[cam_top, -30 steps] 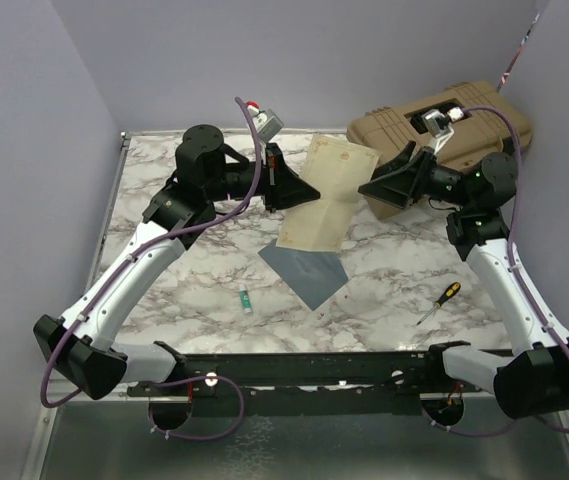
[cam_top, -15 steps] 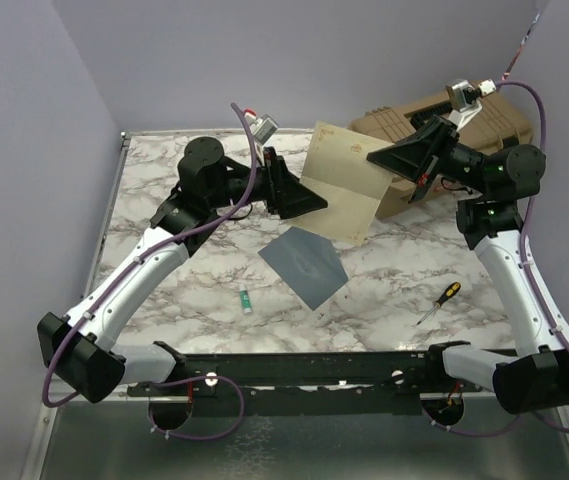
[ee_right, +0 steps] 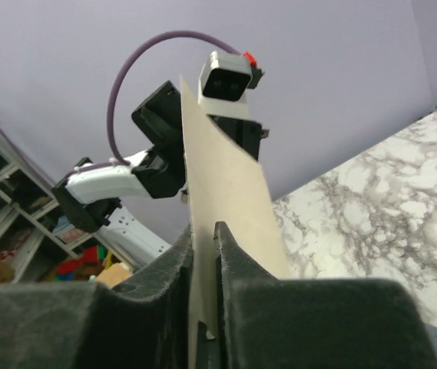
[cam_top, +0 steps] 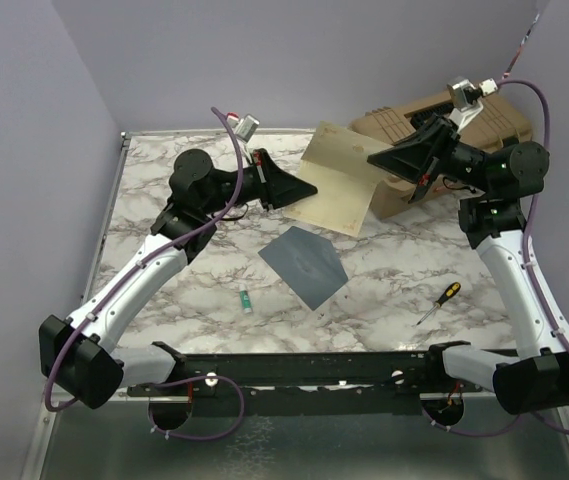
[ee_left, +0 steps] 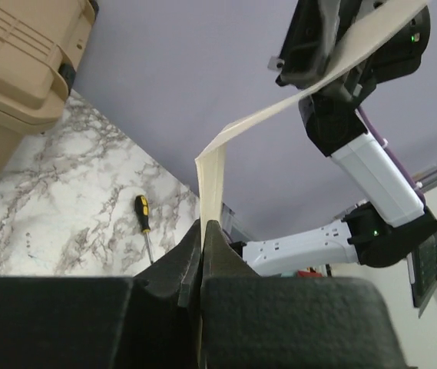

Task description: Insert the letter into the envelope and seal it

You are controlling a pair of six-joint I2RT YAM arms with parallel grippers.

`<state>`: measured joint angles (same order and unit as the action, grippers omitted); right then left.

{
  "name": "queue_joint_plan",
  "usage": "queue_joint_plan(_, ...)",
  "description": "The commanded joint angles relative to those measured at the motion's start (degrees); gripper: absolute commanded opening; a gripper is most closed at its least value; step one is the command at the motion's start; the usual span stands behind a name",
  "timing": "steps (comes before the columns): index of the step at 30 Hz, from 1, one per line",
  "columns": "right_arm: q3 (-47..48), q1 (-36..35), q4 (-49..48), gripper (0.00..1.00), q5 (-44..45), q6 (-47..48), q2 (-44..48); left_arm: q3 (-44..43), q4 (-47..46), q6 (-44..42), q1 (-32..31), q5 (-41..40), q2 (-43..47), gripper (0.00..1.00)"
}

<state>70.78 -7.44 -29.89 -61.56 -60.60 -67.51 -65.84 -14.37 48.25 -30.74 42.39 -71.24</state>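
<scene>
Both arms have the letter (cam_top: 339,185) up in the air, clear of the marble table (cam_top: 154,160). The left gripper (cam_top: 307,191) is pinching the sheet's 9 o'clock edge. In the left wrist view its fingers (ee_left: 218,254) are pressed tight, with the paper rising out between them. The right gripper (cam_top: 374,158) is just starting to open at the 2 o'clock corner, and its own camera shows the sheet standing straight up between its fingers.

The envelope (cam_top: 306,265) lies flat at mid-table, at 6 o'clock from the letter and well apart from it. Nothing is holding it down. From above it cannot be told whether its flap is open or which way the mouth faces.

The step in hand looks like folding the sheet in the air between the two grippers. The left wrist view shows the paper bowing and twisting between the two grips, so the arms need to work together. If they pull apart the sheet may tear, and if they close in it may crease in the wrong place. A low, shallow approach to the envelope afterwards with one edge leading would suit best.

The loose envelope is likely to skid, so one claw will probably have to let go and pin it. The tan case (cam_top: 484,115) sits right behind the right arm at 1 o'clock. The screwdriver (cam_top: 438,302) lies at 4 o'clock, and the descent should stay clear of it.
</scene>
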Motion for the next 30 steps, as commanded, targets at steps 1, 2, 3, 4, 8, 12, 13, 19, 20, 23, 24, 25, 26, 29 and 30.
queue_joint_plan(1, 0.1, -0.1, 4.1, 0.38, -9.9, 6.9, 1.9, 0.0, -2.3, 1.0, 1.7, -4.1, 1.0, 0.00)
queue_joint_plan(2, -0.1, -0.1, 5.4, 0.55, -12.6, 8.5, 2.3, -0.2, -2.2, 1.0, 1.9, -4.4, 0.8, 0.00)
queue_joint_plan(3, -0.3, -0.1, 6.9, 0.67, -15.3, 9.8, 2.9, -0.5, -2.3, 0.8, 2.1, -4.5, 0.4, 0.00)
queue_joint_plan(4, -0.5, -0.1, 7.5, 0.74, -18.3, 10.4, 3.4, -0.9, -2.3, 0.5, 2.2, -4.5, 0.1, 0.00)
queue_joint_plan(8, 1.1, -0.1, 16.7, 0.80, -22.0, 17.7, 5.5, -1.9, -2.7, -1.3, 2.3, -3.1, -0.6, 0.00)
queue_joint_plan(12, 6.6, -0.1, 37.9, 0.78, -11.2, 31.4, 5.0, -2.2, -3.1, -4.3, 2.3, 0.2, 0.4, 0.00)
queue_joint_plan(13, 6.9, -0.1, 38.7, 0.75, -8.6, 31.1, 4.8, -2.1, -3.2, -5.0, 2.3, 1.0, 0.7, 0.00)
queue_joint_plan(19, 8.7, -0.1, 45.1, 0.82, -3.8, 34.5, 0.8, -2.2, -2.3, -7.0, 2.3, 7.5, 1.6, 0.00)
queue_joint_plan(20, 8.7, -0.2, 45.5, 0.84, -4.9, 35.8, 0.4, -2.3, -2.3, -6.8, 2.3, 8.8, 1.6, 0.00)
queue_joint_plan(23, 8.3, -0.9, 45.6, 0.90, -9.0, 40.5, -0.4, -2.4, -2.3, -6.6, 2.2, 11.5, 2.0, 0.00)
queue_joint_plan(24, 8.2, -1.4, 45.3, 0.91, -10.1, 41.7, -0.8, -2.3, -2.3, -6.4, 2.2, 12.2, 2.1, 0.00)
queue_joint_plan(25, 8.3, -2.0, 44.9, 0.92, -11.0, 42.9, -1.1, -2.3, -2.3, -6.2, 2.1, 12.9, 2.2, 0.00)
queue_joint_plan(26, 8.5, -2.6, 44.5, 0.92, -12.0, 43.6, -1.5, -2.3, -2.3, -6.0, 2.1, 13.6, 2.4, 0.00)
queue_joint_plan(29, 10.3, -4.7, 44.2, 0.93, -15.8, 46.1, -3.3, -2.6, -2.3, -4.7, 2.1, 15.4, 2.3, 0.00)
queue_joint_plan(30, 10.9, -5.7, 44.7, 0.93, -16.7, 47.2, -4.0, -2.8, -2.4, -4.0, 2.1, 15.9, 2.2, 0.00)
